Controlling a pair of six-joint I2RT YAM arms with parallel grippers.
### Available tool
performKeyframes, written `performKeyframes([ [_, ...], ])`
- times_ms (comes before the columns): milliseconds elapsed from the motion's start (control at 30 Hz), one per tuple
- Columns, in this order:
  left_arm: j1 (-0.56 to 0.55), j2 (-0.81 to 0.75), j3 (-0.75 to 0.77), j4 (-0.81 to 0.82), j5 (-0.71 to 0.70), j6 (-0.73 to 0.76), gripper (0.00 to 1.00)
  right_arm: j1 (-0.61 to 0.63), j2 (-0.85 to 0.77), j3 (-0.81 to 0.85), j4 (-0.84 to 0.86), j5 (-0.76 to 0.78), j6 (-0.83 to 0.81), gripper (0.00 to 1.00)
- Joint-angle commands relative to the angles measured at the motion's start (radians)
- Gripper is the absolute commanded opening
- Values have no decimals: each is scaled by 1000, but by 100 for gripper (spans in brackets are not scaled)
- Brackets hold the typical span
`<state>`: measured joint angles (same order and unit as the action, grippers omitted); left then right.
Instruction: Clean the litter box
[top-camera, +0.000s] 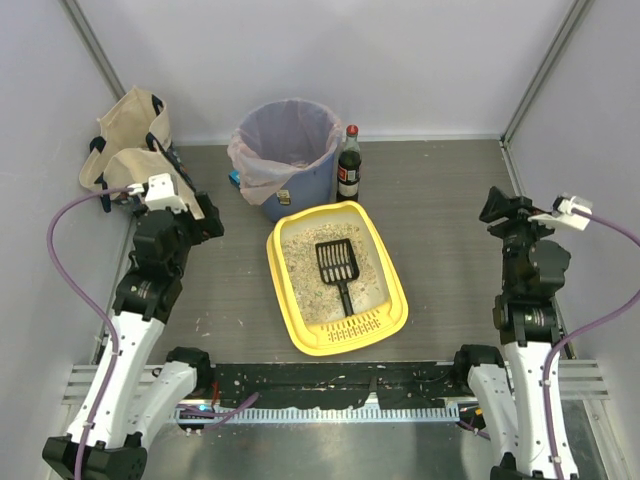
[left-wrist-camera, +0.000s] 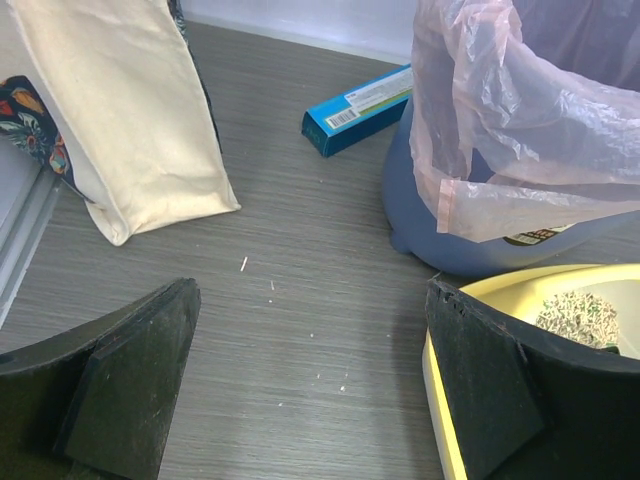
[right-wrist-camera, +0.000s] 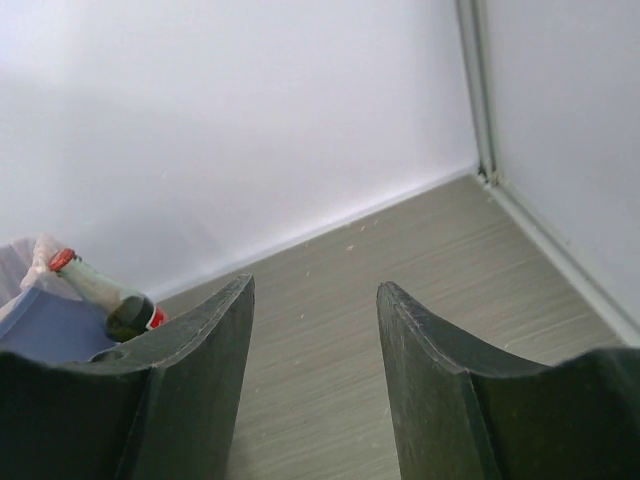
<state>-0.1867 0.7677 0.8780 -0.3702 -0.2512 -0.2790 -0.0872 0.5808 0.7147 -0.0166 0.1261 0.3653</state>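
Centrally, shallow round-cornered yellow plastic litter box (top-camera: 399, 296)

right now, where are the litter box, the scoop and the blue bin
litter box (top-camera: 356, 326), top external view, on its slotted yellow end
scoop (top-camera: 337, 262), top external view, on its black slotted head
blue bin (top-camera: 312, 186), top external view, on its blue side wall

Blue bin (top-camera: 316, 182) w/ liner, bottle (top-camera: 348, 165) just beside (upright), tote bag (top-camera: 125, 145) left, blue box (left-wrist-camera: 360, 108).
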Motion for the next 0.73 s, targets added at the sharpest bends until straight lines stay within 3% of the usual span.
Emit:
performKeyframes([
  [0,6,-51,-20,96,-19,1,100,-2,-73,-76,121,78,-124,58],
  [267,6,-128,-63,160,6,-15,100,-2,-145,-155,233,89,-161,58],
  [700,6,-128,-59,155,13,-12,100,-2,-128,-150,228,78,-166,58],
])
